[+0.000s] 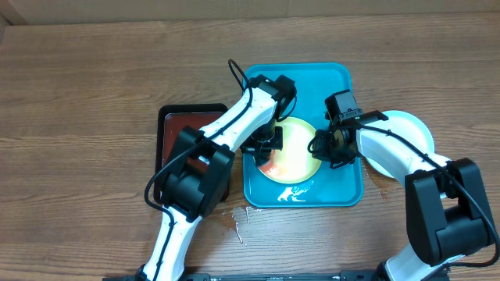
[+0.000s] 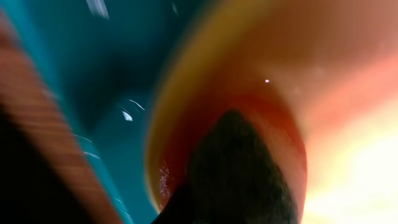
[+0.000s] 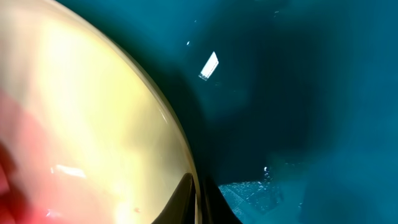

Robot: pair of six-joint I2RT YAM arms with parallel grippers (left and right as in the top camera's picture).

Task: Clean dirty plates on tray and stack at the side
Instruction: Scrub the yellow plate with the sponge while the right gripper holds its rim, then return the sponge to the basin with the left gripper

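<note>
Large turquoise-blue rectangular plastic tray sits mid-bench, w/ a pale yellow-green round plastic plate lying flat in its lower half. Red sauce smear shows at the plate's 8 o'clock, so this one isn't clean yet.

Left gripper is down on the plate's 9 o'clock side, right by that smear, prob. placed there to scrub. Left wrist view is blurred. A dark rough lump sits on the red patch; could be a sponge or a finger, can't say. Left jaws are shut.

Right gripper is at the plate's 3 o'clock rim, opp. the left. I'd judge it's bracing the plate so it won't slide under wiping. Right wrist view shows only rim and tray floor close up, so can't tell if those jaws are clamped on the rim or shut beside it.

Light blue-white round plastic plate lies off the tray on the wooden bench at the tray's 3 o'clock, partly under the right arm. It looks clean, likely the start of the stack. Third plate not made out.

White splash lies at the tray's 6 o'clock. Black tray with dark red inside is at the tray's 9 o'clock; the arm hides whether they touch.

Step in hand: scrubbing, approx. a third through the task.
</note>
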